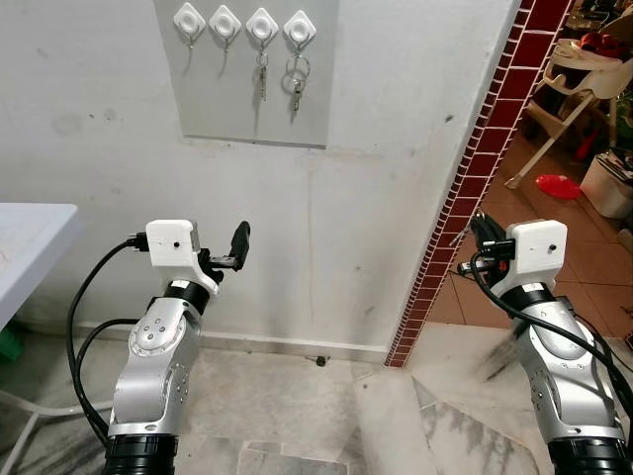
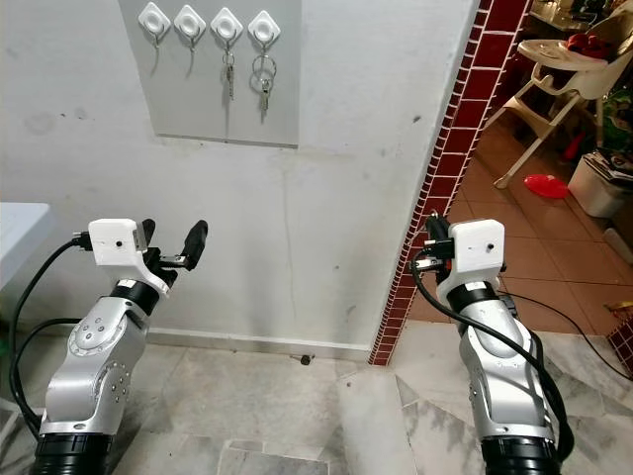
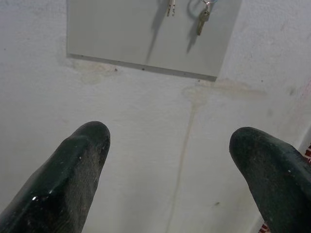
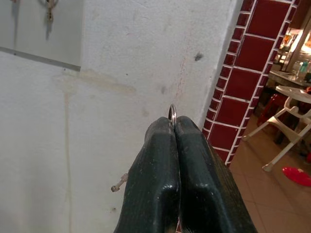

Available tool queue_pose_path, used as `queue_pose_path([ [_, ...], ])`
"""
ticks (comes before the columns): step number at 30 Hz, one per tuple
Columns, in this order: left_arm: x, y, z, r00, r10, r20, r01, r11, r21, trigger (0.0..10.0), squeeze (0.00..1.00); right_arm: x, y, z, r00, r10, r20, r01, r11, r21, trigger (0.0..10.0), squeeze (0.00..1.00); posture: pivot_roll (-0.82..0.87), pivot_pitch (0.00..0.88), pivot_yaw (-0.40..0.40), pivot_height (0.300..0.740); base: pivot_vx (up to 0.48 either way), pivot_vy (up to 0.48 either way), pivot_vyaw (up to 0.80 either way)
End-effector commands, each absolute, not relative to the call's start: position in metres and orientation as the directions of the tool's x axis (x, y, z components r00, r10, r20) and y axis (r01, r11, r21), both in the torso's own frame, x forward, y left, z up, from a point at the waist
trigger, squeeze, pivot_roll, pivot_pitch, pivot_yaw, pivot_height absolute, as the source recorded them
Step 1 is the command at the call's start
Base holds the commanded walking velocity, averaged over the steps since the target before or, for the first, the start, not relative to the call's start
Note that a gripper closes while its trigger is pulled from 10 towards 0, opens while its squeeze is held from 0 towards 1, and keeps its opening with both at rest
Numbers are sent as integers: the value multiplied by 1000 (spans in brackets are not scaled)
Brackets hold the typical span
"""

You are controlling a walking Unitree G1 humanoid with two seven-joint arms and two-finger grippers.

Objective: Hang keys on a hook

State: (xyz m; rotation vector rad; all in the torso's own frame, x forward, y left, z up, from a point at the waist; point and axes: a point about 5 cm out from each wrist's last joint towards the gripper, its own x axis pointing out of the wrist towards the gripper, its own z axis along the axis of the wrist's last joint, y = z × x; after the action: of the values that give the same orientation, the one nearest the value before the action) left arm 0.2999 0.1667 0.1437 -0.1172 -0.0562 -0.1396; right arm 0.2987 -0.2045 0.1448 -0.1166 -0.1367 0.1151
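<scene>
Right pincer is pressed closed on a key ring, only the ring's top peeking out between the fingertips; the key itself hangs below, partly visible. Left pincer is spread wide, holding nothing. The hook board sits high on the wall, up and to the left of the right pincer, nearer the left arm. Two left hooks look free; the other two carry hanging keys. Next move likely needs raise and leftward reach.
</scene>
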Motion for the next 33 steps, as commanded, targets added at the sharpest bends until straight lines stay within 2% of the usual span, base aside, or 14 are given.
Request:
queue_pose_path([
  [1, 302, 168, 144, 990, -126, 64, 134, 983, -127, 10000, 0, 299, -203, 146, 982, 124, 141, -107, 987, -123, 10000, 0, 18, 7, -31, 740, 0, 0, 0],
  [10, 305, 173, 147, 992, -103, 74, 114, 982, -151, 10000, 0, 299, -193, 144, 979, 145, 147, -129, 986, -109, 10000, 0, 24, 7, -29, 740, 0, 73, 0],
  [33, 309, 177, 150, 992, -94, 81, 106, 982, -154, 10000, 0, 298, -191, 144, 978, 147, 148, -130, 984, -118, 10000, 0, 21, 4, -28, 740, 0, 437, 0],
])
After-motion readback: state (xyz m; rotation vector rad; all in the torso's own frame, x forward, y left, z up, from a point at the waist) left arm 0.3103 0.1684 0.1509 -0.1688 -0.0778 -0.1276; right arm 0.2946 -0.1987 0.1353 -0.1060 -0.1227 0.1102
